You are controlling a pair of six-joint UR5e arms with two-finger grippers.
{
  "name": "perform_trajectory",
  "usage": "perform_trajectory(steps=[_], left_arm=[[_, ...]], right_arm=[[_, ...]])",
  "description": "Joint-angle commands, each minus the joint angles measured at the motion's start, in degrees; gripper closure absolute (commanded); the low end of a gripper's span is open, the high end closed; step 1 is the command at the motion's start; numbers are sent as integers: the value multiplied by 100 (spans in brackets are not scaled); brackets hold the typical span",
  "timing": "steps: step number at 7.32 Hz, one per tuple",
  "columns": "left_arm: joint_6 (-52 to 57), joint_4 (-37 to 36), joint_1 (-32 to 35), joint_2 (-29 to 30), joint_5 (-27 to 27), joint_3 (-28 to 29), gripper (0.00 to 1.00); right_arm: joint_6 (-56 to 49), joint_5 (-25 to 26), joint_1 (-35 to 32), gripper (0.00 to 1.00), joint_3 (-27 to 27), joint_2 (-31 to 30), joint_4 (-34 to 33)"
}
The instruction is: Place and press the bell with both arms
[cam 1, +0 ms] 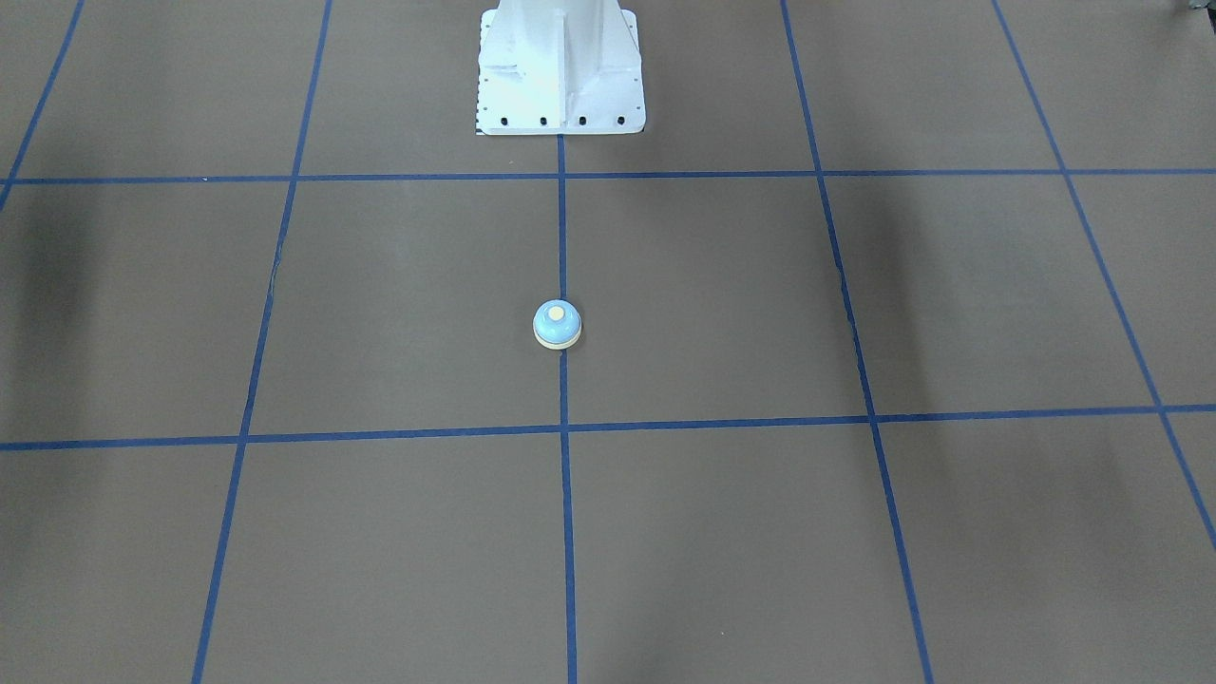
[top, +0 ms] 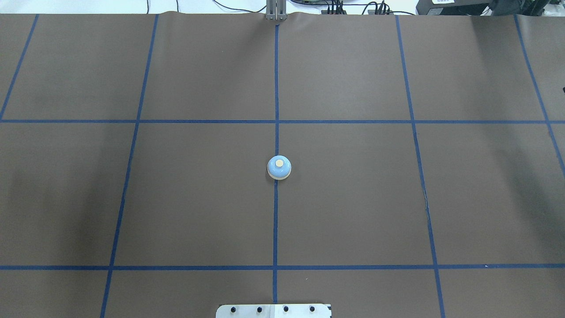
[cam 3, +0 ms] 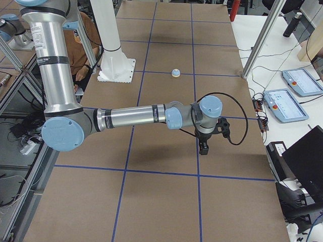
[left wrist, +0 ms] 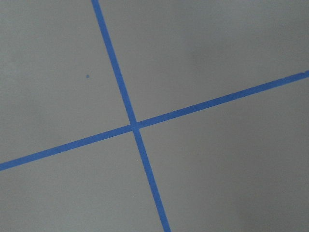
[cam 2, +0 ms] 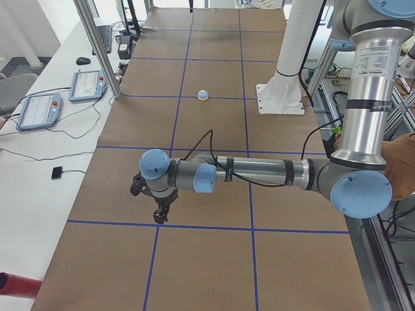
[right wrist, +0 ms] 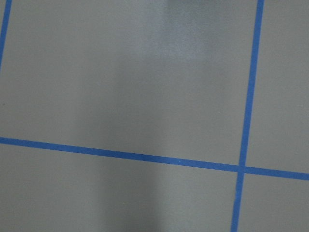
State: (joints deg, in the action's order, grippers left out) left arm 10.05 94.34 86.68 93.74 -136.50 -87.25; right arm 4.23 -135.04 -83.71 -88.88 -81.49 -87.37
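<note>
The bell (top: pixel 279 167) is a small light-blue dome with a cream base and button. It stands alone on the centre blue tape line of the brown table, also seen in the front-facing view (cam 1: pixel 558 324) and both side views (cam 2: pixel 203 95) (cam 3: pixel 175 73). My left gripper (cam 2: pixel 157 217) shows only in the exterior left view, hanging well above the table far from the bell. My right gripper (cam 3: pixel 203 148) shows in the exterior right view and at the top edge of the exterior left view, also well above the table and far from the bell. I cannot tell whether either is open or shut. Both wrist views show only brown table and tape lines.
The white pedestal (cam 1: pixel 560 76) stands at the robot's edge of the table, behind the bell. Teach pendants (cam 2: pixel 40 110) (cam 3: pixel 285 105) and cables lie on the side benches. Aluminium posts (cam 2: pixel 97 45) (cam 3: pixel 262 35) stand at the table's far edge.
</note>
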Motion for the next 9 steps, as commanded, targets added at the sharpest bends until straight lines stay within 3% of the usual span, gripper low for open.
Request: perform_trajectory(steps=[1, 3, 5, 9], left_arm=[[23, -12, 34, -5, -8, 94, 1], [-29, -39, 34, -23, -69, 86, 1], [-73, -352, 34, 64, -61, 103, 1], [-381, -513, 42, 57, -78, -11, 0]], right_arm=[[-606, 13, -207, 0, 404, 88, -88], [-896, 13, -269, 0, 923, 448, -227], [-968, 13, -260, 0, 1004, 685, -682], [-1065, -40, -401, 0, 268, 354, -940]])
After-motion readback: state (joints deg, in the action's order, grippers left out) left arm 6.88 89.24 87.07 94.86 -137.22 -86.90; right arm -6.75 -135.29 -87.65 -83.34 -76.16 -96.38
